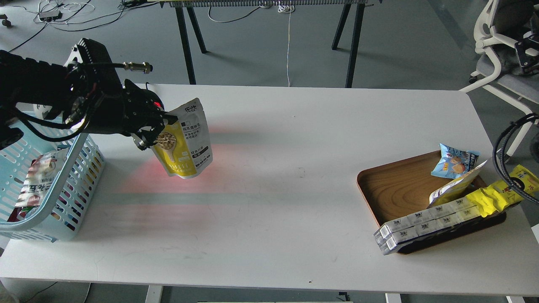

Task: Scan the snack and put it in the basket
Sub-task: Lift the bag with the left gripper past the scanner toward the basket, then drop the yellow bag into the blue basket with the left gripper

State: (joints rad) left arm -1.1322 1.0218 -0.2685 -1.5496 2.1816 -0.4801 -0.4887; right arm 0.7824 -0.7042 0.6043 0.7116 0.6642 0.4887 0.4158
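Left arm, black, comes in from the left edge w/ its jaws (162, 126) closed on the upper left side of the hand-sized stand-up pouch w/ yellow lower part, white upper part and a pic of round beige nuts (185, 141). Pouch hangs clear of the white counter (273, 176), tilted, top leaning left, printed face toward the camera; dark text on it, too small to read. A reddish glow lies on the counter under and right of the pouch, and a small red light shows on the black unit by the wrist. Light blue plastic basket w/ slotted lattice sides and rounded rim (80, 181) sits at the counter's left end, just left of and below the held pouch, partly behind the arm; pouch is beside it, not over it. Inside the basket lies a white packet w/ red print (38, 181). At the right end, well apart from the pouch, a brown wooden tray (396, 189) holds a small blue snack packet (452, 162), a 2nd white-and-yellow pouch on its side (454, 185), a long yellow wrapper (501, 195) hanging over the tray's right edge, and a long clear pack of small white boxes (421, 225) across its front rim. Right arm: only black cables (507, 151) show at the right edge; its jaws are out of view.
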